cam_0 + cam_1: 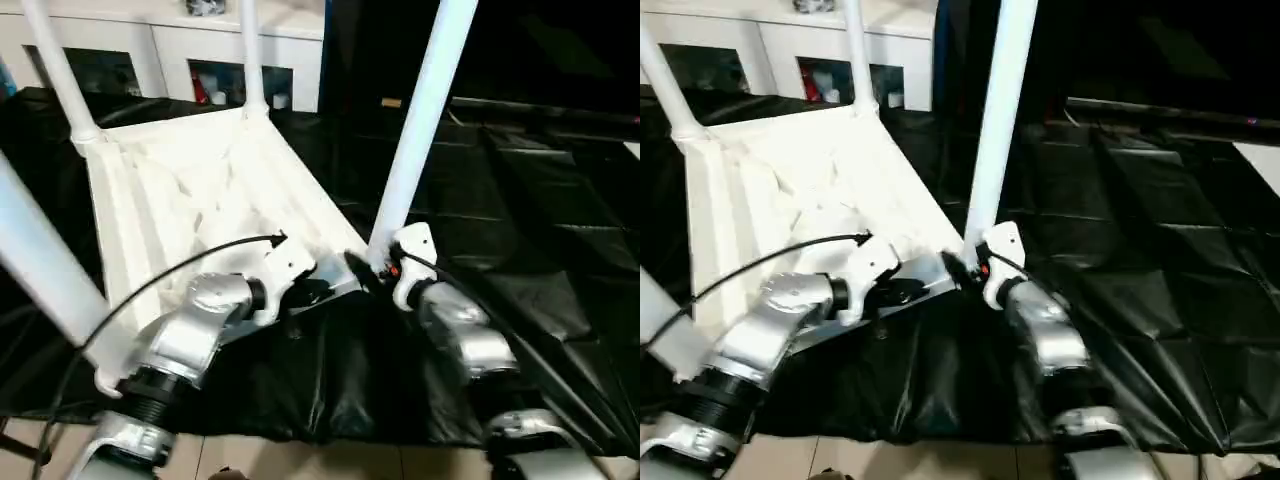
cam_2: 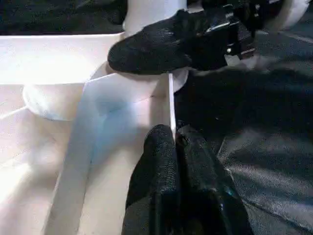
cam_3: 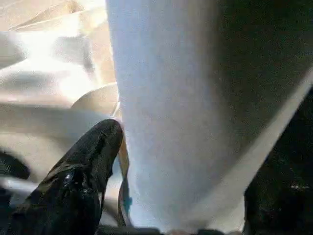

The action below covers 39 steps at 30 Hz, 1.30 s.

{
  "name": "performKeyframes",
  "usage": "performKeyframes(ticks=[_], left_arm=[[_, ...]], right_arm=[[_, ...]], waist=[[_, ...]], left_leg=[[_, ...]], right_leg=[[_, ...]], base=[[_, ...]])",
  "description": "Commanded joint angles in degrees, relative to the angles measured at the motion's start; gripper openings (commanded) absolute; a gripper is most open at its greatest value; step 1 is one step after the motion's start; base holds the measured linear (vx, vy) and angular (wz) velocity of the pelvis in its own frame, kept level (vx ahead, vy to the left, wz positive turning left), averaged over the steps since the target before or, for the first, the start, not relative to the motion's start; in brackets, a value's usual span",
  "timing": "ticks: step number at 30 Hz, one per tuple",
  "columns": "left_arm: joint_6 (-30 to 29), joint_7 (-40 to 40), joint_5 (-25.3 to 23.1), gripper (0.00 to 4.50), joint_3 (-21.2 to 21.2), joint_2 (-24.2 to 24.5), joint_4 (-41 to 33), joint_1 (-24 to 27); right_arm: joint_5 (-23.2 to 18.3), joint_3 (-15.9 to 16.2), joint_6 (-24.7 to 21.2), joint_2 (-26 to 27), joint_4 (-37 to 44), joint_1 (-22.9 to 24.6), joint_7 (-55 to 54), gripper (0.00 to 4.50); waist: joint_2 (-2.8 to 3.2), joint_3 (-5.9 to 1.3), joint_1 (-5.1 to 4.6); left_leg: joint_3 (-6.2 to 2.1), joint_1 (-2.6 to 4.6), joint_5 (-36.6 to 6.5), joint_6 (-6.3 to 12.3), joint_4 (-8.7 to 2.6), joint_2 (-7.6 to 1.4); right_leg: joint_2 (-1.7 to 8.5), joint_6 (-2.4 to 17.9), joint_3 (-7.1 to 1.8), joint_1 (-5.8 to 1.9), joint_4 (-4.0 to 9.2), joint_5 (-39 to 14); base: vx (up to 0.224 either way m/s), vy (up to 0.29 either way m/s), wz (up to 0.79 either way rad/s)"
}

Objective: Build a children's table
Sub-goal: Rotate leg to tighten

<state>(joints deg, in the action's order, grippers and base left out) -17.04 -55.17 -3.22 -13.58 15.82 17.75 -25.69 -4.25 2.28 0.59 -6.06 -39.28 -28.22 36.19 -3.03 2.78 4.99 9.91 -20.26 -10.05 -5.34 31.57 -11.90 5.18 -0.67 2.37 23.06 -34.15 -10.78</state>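
Black quilted sheeting [image 1: 540,200], creased and glossy, covers the work surface from the near edge to the white cabinet with glass-fronted compartments [image 1: 200,60] at the back.

White plastic square tabletop [image 1: 200,190], upside down on the sheeting at the left of the head views, ribbed underside up, raised rim standing around it. One corner points toward the robot's right arm.

White tubular legs, four, all upright in the round corner sockets:
- near-right leg [image 1: 420,120], tallest in view, rising from the corner closest to the right arm, leaning slightly rightward toward its top;
- far-left leg [image 1: 60,70], in its socket at the far-left corner;
- far-right leg [image 1: 250,60], at the far corner before the cabinet;
- near-left leg [image 1: 40,270], large and blurred at the left edge.

Silver forearms, two, reaching in from the near edge, each with a black cable.

Right gripper [image 1: 372,268], two black fingers, set at the base of the near-right leg. The fingers stand apart on either side of the tube; the right wrist view shows one finger [image 3: 93,152] just beside the leg, but I cannot tell whether it presses on it.

Left gripper [image 2: 175,142], two black fingers closed together, pinching the thin raised rim of the tabletop just beside the same corner socket [image 2: 146,83]. In the left wrist view one finger of the right gripper lies across the socket just beyond it.
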Motion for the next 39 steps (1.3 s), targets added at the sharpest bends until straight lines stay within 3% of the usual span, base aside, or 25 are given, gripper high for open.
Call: performKeyframes(ticks=[1, 4, 8, 14, 18, 23, 30, 34, 36, 37, 38, 39], left_arm=[[0.64, -2.66, 0.34, 0.0, -3.53, -0.38, 2.4, -0.56], [1.75, -6.25, 1.55, 0.0, -3.38, 1.13, 2.87, -1.54], [4.05, -11.24, 2.52, 0.0, -3.65, 3.24, 4.05, -3.16], [5.23, -13.18, 2.53, 0.0, -3.6, 4.18, 6.29, -4.89], [5.98, -13.95, 2.74, 0.0, -3.62, 4.5, 7.63, -5.65], [6.86, -14.94, 2.66, 0.0, -3.63, 4.72, 8.68, -5.84], [6.93, -15.45, 2.77, 0.0, -3.89, 4.92, 8.76, -5.3], [5.93, -13.01, 2.58, 0.0, -2.96, 4.62, 7.8, -4.38], [3.98, -10.08, 2.61, 0.0, -2.1, 3.89, 5.59, -2.78], [2.79, -8.45, 2.7, 0.0, -1.75, 3.33, 4.0, -1.62], [2.56, -8.14, 2.72, 0.0, -1.68, 3.22, 3.68, -1.39], [1.4, -6.46, 2.73, 0.0, -1.41, 2.62, 2.08, -0.24]], right_arm=[[-0.97, 5.71, -0.68, 1.08, 1.44, 0.98, 8.44, 3.57], [-2.86, 7.5, -1.49, -1.59, 4.08, 1.47, 17.67, 3.57], [-4.75, 11.2, -3.26, -5.94, 8.98, 2.77, 30.14, 3.57], [-5.85, 12.62, -5.28, -7.7, 11.47, 3.11, 35.84, 3.43], [-5.98, 12.78, -5.97, -7.82, 12.23, 3.3, 37.17, 3.17], [-6.47, 13.25, -7.79, -7.96, 13.91, 4.1, 38.41, 2.84], [-6.73, 12.64, -8.94, -7.05, 13.96, 4.71, 37.39, 2.59], [-4.51, 10.16, -7.98, -4.99, 10.98, 4.04, 28.98, 2.58], [-2.49, 8.24, -6.7, -3.31, 8.54, 3.76, 21.16, 2.58], [-1.78, 7.17, -6.19, -2.36, 7.55, 3.8, 17.11, 2.58], [-1.65, 6.97, -6.09, -2.18, 7.37, 3.82, 16.34, 2.58], [-0.84, 6.17, -5.78, -1.3, 6.42, 3.89, 12.43, 2.58]], waist=[[0.19, -2.53, 0.05], [0.12, -2.76, 0.07], [0.13, -2.49, 0.45], [0.18, -2.16, 1.15], [0.07, -2.2, 1.47], [0.19, -2.31, 1.68], [0.23, -2.17, 1.67], [0.37, -2.27, 1.61], [0.28, -1.96, 1.14], [0.35, -1.75, 0.79], [0.35, -1.75, 0.79], [0.26, -1.73, 0.49]], left_leg=[[0.32, -0.18, -12.99, 2.12, -3.69, -0.91], [0.54, -0.18, -8.64, 3.94, -3.16, -0.82], [0.68, 0.08, -8.9, 5.7, -3.06, -0.88], [0.74, 0.53, -13.67, 3.38, -3.47, -1.37], [0.71, 0.3, -13.01, 2.84, -3.52, -1.34], [0.74, 0.15, -10.54, 3.17, -3.32, -1.23], [0.71, 0.13, -11.56, 2.94, -3.45, -1.27], [0.64, 0.16, -11.74, 2.34, -3.52, -1.29], [0.53, 0.09, -14.03, 1.15, -3.88, -1.29], [0.26, -0.04, -16.36, 0.16, -4.23, -1.32], [0.26, -0.04, -16.36, 0.16, -4.23, -1.32], [0.07, 0.06, -18.33, -0.47, -4.31, -1.21]], right_leg=[[2.0, 10.34, -1.84, -2.11, 3.78, -9.05], [1.83, 13.11, -1.69, -2.52, 2.87, -1.28], [1.83, 14.19, -1.59, -2.53, 3.07, -1.79], [2.2, 13.57, -1.77, -2.06, 3.62, -9.6], [2.35, 13.03, -1.83, -2.17, 3.54, -9.9], [2.28, 13.23, -1.74, -2.35, 3.13, -6.51], [2.32, 13.2, -1.71, -2.31, 3.31, -7.97], [2.43, 13.01, -1.78, -2.28, 3.32, -8.56], [2.56, 12.31, -1.84, -2.08, 3.69, -12.1], [2.79, 11.43, -1.83, -2.1, 4.03, -16.35], [2.79, 11.43, -1.83, -2.1, 4.03, -16.35], [2.83, 10.06, -1.79, -2.0, 4.48, -20.66]], base=[[0.0, 0.0, 0.0], [0.0, 0.0, 0.0], [0.0, 0.0, 0.0], [0.0, 0.0, 0.0], [0.0, 0.0, 0.0], [0.0, 0.0, 0.0], [0.0, 0.0, 0.0], [0.0, 0.0, 0.0], [0.0, 0.0, 0.0], [0.0, 0.0, 0.0], [0.0, 0.0, 0.0], [0.0, 0.0, 0.0]])
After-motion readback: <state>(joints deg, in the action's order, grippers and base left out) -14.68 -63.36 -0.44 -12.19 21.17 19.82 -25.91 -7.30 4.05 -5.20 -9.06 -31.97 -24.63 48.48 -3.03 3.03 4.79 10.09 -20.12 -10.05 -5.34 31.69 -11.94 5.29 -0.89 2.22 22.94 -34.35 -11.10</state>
